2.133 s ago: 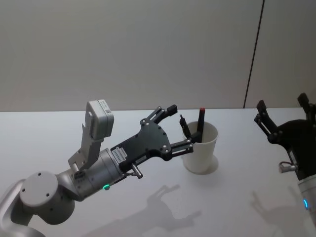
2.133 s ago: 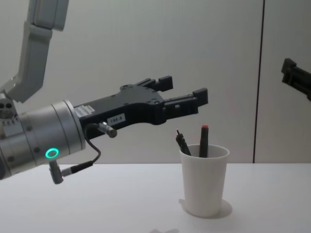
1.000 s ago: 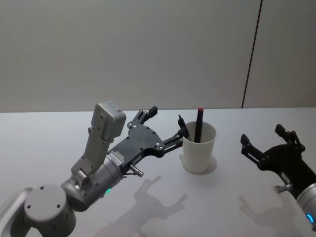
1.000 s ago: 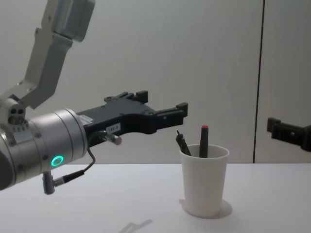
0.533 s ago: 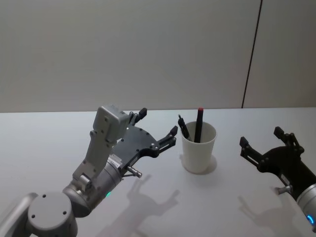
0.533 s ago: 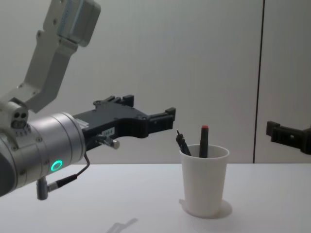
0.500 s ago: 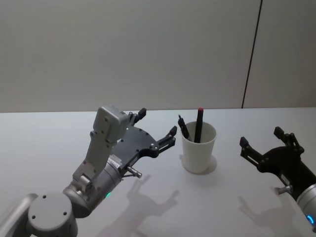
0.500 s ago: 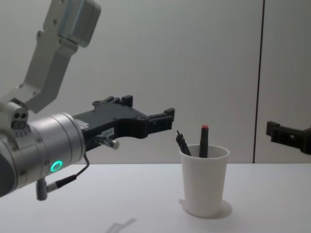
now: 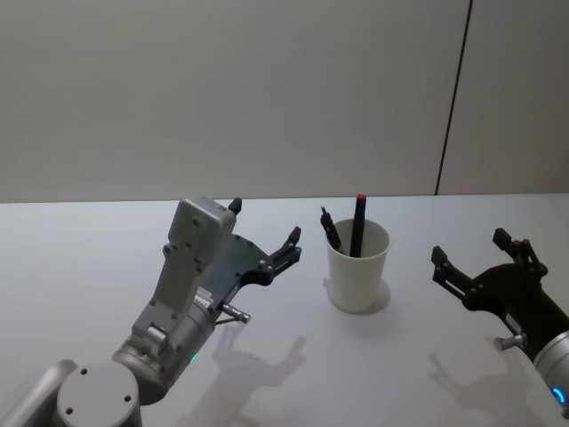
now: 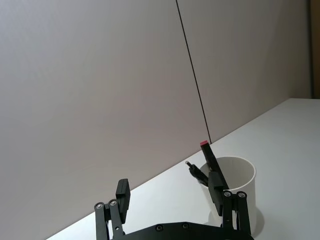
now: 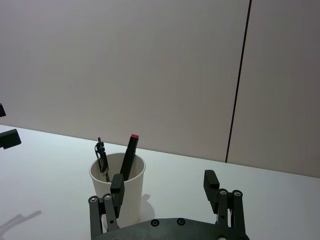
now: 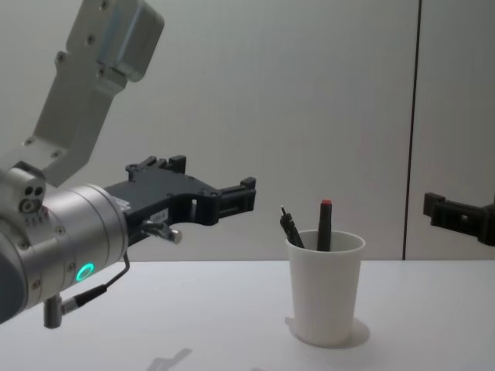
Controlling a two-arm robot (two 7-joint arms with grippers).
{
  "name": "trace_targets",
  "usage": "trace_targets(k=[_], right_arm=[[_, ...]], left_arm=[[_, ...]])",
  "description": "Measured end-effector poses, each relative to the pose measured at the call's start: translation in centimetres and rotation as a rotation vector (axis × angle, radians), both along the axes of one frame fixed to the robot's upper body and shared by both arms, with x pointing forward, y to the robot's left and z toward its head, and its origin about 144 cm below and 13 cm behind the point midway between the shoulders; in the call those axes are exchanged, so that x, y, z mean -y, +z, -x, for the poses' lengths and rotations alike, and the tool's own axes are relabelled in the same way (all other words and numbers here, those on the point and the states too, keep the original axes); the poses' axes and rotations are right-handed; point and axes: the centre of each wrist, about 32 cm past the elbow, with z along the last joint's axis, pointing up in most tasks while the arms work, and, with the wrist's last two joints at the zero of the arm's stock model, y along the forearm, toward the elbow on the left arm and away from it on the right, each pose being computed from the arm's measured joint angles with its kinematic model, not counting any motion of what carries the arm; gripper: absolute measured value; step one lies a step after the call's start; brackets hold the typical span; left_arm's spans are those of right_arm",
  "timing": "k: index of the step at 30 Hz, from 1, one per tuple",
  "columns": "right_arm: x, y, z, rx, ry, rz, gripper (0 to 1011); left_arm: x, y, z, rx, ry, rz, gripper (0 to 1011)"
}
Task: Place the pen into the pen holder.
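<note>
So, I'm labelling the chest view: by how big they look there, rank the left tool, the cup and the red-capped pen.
1. Left tool, though nearness to the camera inflates it.
2. Cup.
3. Red-capped pen, only its upper part above the rim.

Left gripper (image 9: 264, 232) raised above the surface on an extended arm, jaws spread and empty; right gripper (image 9: 481, 259) also raised at the right side, jaws likewise spread, empty.
</note>
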Motion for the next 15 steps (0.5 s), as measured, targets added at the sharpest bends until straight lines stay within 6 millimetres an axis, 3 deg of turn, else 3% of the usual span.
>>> trace_targets(k=[15], right_arm=[[0.01, -0.01, 0.00, 0.000, 0.000, 0.000, 1001]], left_arm=[[0.13, 0.01, 0.24, 0.002, 0.021, -0.005, 1000]])
